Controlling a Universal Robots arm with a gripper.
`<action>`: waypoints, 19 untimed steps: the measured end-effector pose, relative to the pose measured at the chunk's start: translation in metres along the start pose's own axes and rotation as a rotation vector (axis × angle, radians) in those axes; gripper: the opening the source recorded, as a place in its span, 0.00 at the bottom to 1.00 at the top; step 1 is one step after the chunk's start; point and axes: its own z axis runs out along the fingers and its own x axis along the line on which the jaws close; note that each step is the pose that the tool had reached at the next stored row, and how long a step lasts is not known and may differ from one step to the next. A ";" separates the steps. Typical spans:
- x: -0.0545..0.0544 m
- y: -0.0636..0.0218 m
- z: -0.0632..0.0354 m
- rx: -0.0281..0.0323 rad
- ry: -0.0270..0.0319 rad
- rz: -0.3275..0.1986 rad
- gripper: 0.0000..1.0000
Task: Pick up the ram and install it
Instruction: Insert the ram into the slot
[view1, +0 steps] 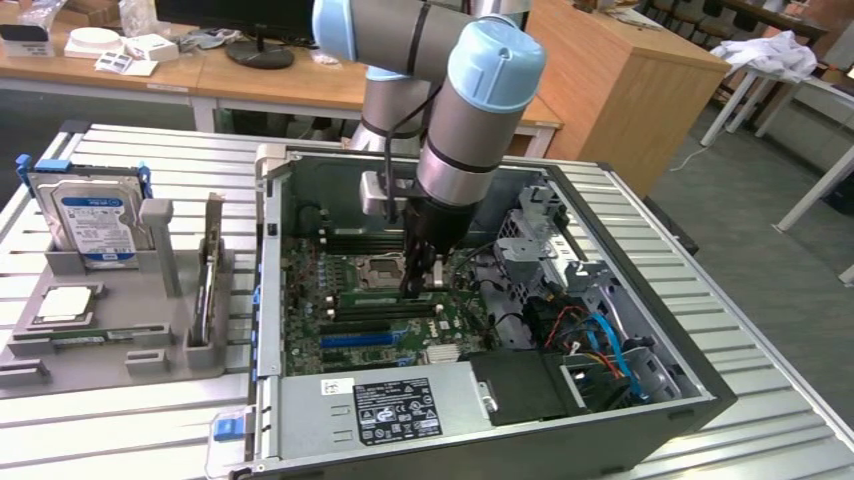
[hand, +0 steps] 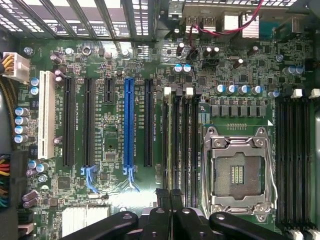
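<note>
**A:** What does the ram look like?

**B:** The ram (view1: 376, 297) (hand: 171, 145) is a thin green strip lying along the black memory slots (hand: 186, 140), right under the hand (view1: 424, 288) (hand: 170, 194). In the wrist view it is edge-on, a pale narrow line running away from the fingertips.

**A:** And the hand itself?

**B:** Its fingers (hand: 163, 200) are drawn together, pinching the stick's upper edge.

**A:** Anything you can't make out?

**B:** I can't tell whether the stick is fully down in its slot. The fingers cover the near end, and its chips don't show. The arm (view1: 467, 120) also hides part of the motherboard (hand: 112, 142) behind the hand.

**A:** What's around it?

**B:** The open computer case (view1: 271, 200) lies on a slatted metal surface (view1: 147, 150). Well away from the hand, to the exterior view's left, a grey tray (view1: 120, 345) holds a hard drive (view1: 91, 220) upright. Beyond the case are wooden desks (view1: 614, 80) on a grey floor (view1: 747, 200).
</note>
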 end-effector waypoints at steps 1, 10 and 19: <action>0.000 0.0000 0.0005 0.0000 0.0000 0.000 0.12; 0.000 -0.0001 0.0028 0.0000 0.0000 0.000 0.12; 0.000 -0.0002 0.0050 0.0000 0.0003 0.000 0.12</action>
